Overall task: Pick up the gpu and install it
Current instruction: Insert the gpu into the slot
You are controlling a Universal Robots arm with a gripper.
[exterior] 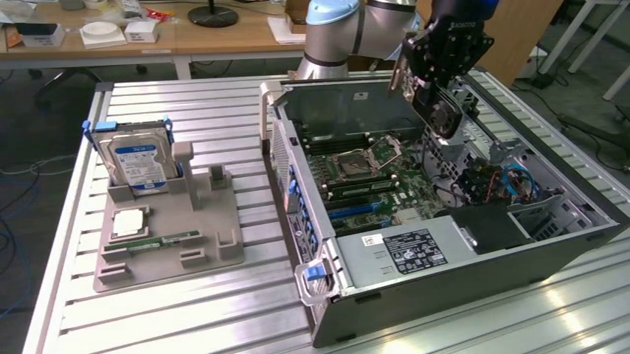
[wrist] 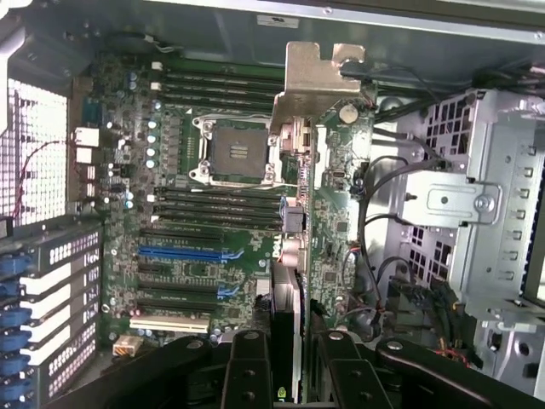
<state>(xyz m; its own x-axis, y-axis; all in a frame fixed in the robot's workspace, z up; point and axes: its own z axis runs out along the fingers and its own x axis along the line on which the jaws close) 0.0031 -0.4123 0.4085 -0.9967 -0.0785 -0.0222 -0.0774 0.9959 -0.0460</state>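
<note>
My gripper [exterior: 436, 81] hangs over the open computer case [exterior: 443, 265], shut on the gpu [exterior: 440, 110]. The card is dark and thin, and it points down toward the motherboard [exterior: 369, 173] without touching it. In the wrist view the gpu [wrist: 287, 332] shows edge-on between the black fingers [wrist: 247, 371] of the gripper [wrist: 289, 379]. Its silvery bracket [wrist: 311, 81] sticks out at the far end, above the bare CPU socket [wrist: 238, 153] area. The blue expansion slots [wrist: 183, 253] lie beside the card's edge, lower on the motherboard [wrist: 213, 281].
A grey fixture [exterior: 212, 221] on the slatted table holds a silver hard drive [exterior: 138, 162] with a blue-white label and a green RAM stick [exterior: 162, 240]. Inside the case are a metal drive cage [wrist: 477, 204], blue cables [exterior: 512, 181] and a grey power supply [exterior: 487, 225].
</note>
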